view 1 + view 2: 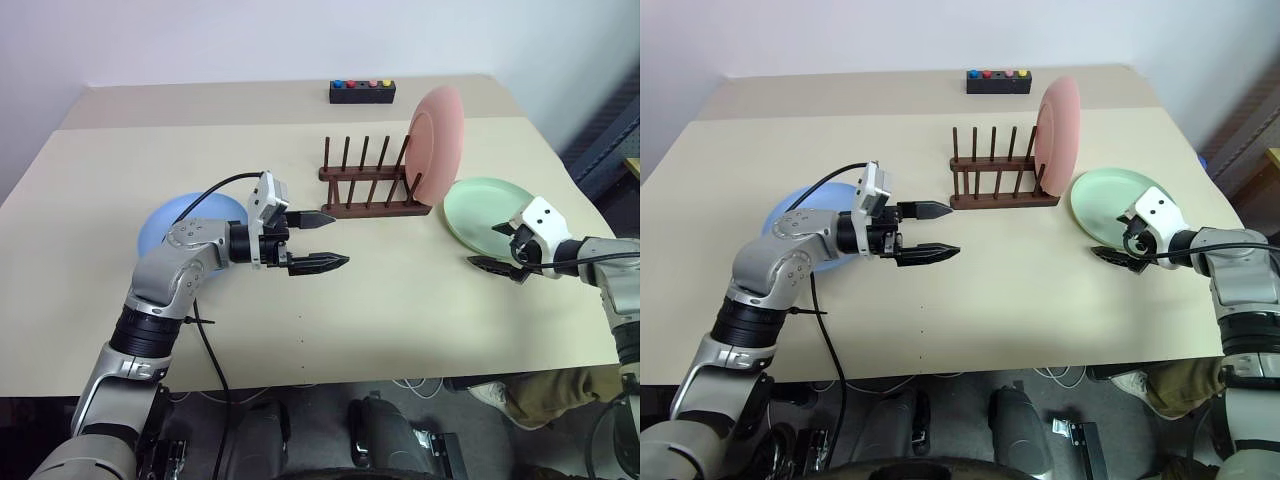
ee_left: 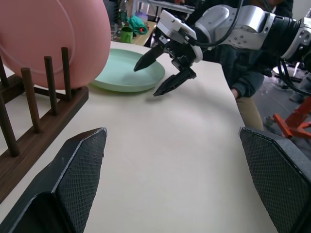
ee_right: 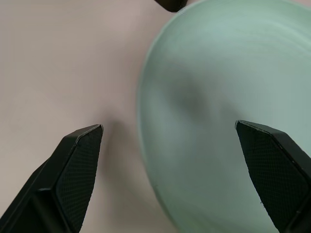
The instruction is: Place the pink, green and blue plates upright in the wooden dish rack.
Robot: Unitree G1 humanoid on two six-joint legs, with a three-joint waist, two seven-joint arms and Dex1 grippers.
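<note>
Jaws on both arms stand apart and hold nothing; the left gripper (image 1: 322, 240) hangs above the bare counter (image 1: 400, 310) in front of the wooden dish rack (image 1: 372, 192), pointing across toward the robot's right, while the right gripper (image 1: 497, 246) sits at the near rim of the green plate (image 1: 482, 212), one finger over the plate's surface and the other over the counter beside it, so the rim lies between them; whether either finger touches the plate I cannot tell.

One plate of three looks done; the pink plate (image 1: 438, 142) stands on edge at the rack's right end, leaning a little against the pegs. The green plate lies flat on the counter just to the right of the rack, close beside the pink one; the blue plate (image 1: 175, 215) lies flat on the counter well to the rack's left, partly hidden behind the left arm. The remaining slots in the rack are empty.

By my reading the task is about a third along, and the step in hand is the pickup of the green plate; after that it must be stood between pegs, and the blue plate fetched and racked likewise. A small black box with coloured buttons (image 1: 362, 91) sits at the far edge of the counter, apart from all this.
</note>
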